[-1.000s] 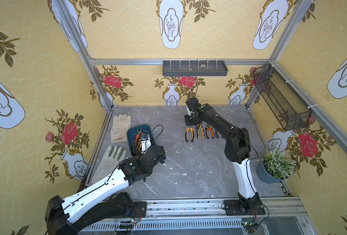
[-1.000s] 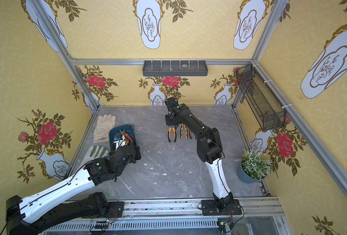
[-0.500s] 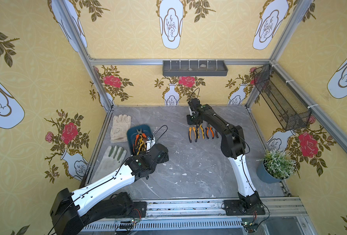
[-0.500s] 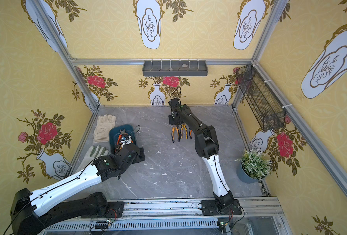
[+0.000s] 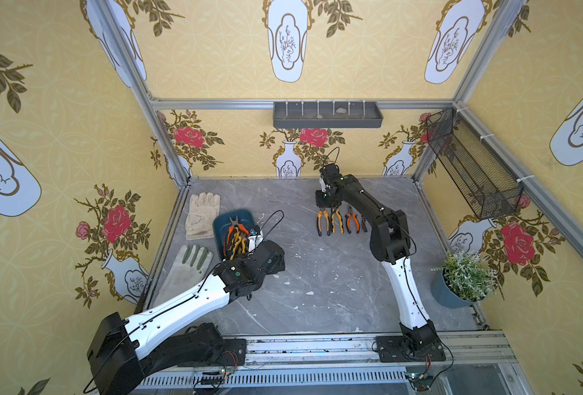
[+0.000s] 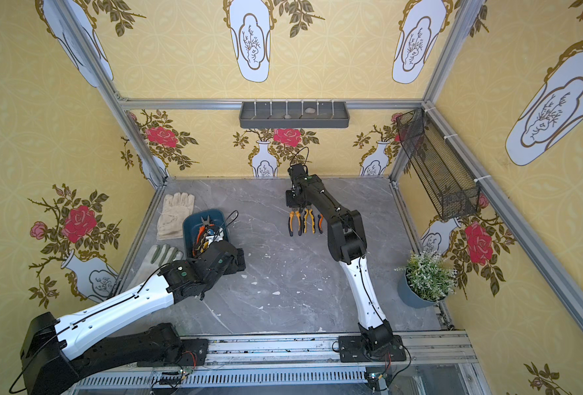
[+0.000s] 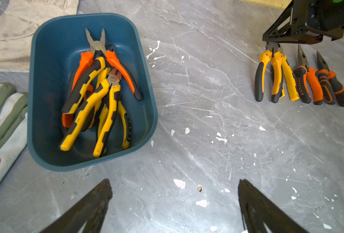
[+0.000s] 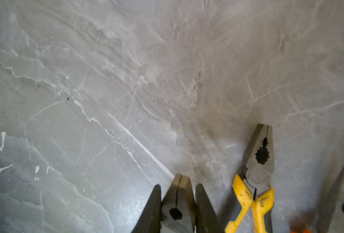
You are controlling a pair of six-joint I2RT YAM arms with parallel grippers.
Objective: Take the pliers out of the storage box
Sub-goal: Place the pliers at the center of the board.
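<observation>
The dark teal storage box [image 7: 52, 60] stands at the left of the table in both top views [image 5: 220, 222] [image 6: 189, 225]. Several yellow and orange pliers [image 7: 98, 90] are piled in it. My left gripper [image 7: 174, 181] is open and holds nothing. It hangs over bare table just in front and to the right of the box. At the back middle lies a row of pliers [image 5: 346, 222]. My right gripper [image 8: 178, 186] [image 5: 326, 205] is shut on the metal head of the yellow-handled pliers [image 7: 259, 80] at the row's left end.
Two work gloves [image 5: 202, 215] [image 5: 187, 266] lie left of the box. A grey divided tray [image 5: 327, 116] hangs on the back wall. A black mesh basket [image 5: 471, 167] is on the right wall. A potted plant [image 5: 464, 277] stands at the right front.
My left arm has sunk slightly, still open. My right gripper has sunk slightly with its pliers at the row's left end.
</observation>
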